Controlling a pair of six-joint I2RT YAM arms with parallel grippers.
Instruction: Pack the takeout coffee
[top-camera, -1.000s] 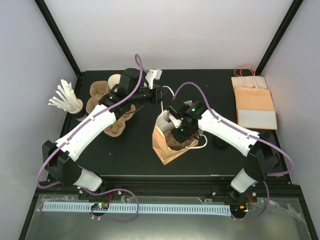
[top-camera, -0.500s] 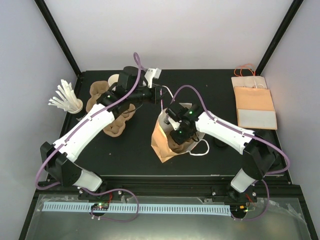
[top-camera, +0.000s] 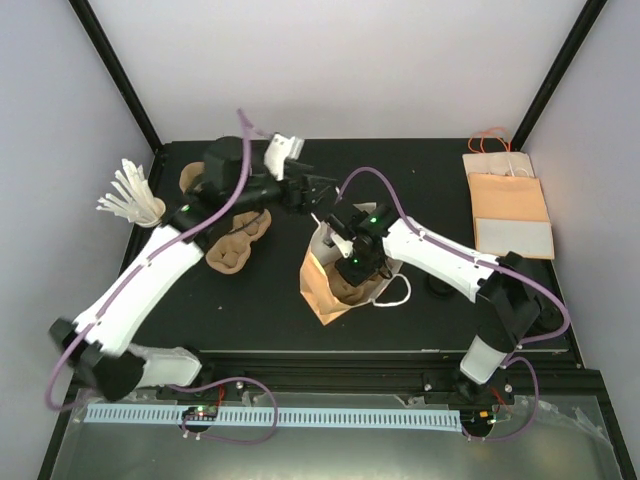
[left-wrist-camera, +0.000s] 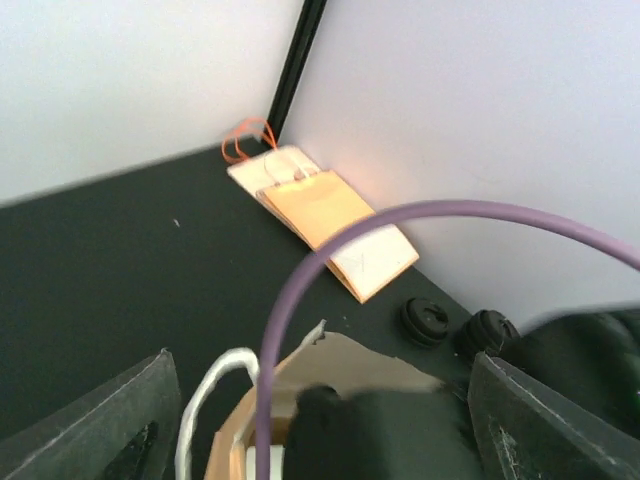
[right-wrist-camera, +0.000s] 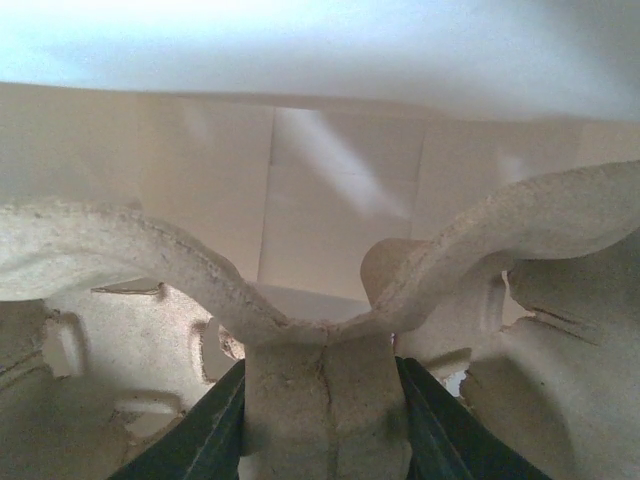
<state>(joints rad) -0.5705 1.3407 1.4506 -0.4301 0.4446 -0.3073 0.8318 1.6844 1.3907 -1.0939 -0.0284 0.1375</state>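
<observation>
Table: The dark table (top-camera: 420, 170) carried the packing station, with both arms reaching in from its near edge.
Brown paper bag: The brown paper bag (top-camera: 320, 290) stood at the table's middle, its mouth open upward and a white handle hanging at its right side.
Flat bags: A stack of flat bags (top-camera: 510, 205) lay in the far right corner, well apart from the work.
Spare carriers: The spare carriers (top-camera: 232, 245) lay left of the standing bag, beneath the left arm.
Pulp carrier: A pulp carrier (right-wrist-camera: 320, 340) sat down inside the bag, its central post rising straight between the right fingers (right-wrist-camera: 215, 435).
Right gripper: The right gripper (top-camera: 348, 262) was sunk in the bag's mouth, its fingers drawn narrow and clamped on that post.
Left gripper: The left gripper (top-camera: 318, 190) hovered just beyond the bag's far left rim, its fingers (left-wrist-camera: 100, 425) spread wide and holding nothing.
Takeout coffee: The takeout coffee showed in no view. No cup appeared in the carrier wells that the right wrist camera saw, and the gripper hid the rest of the bag's inside.
Key relation: The carrier lay directly below the right gripper, which looked the nearer to any work in the bag. Which way the coffee lay from either set of fingers could not be told.
</observation>
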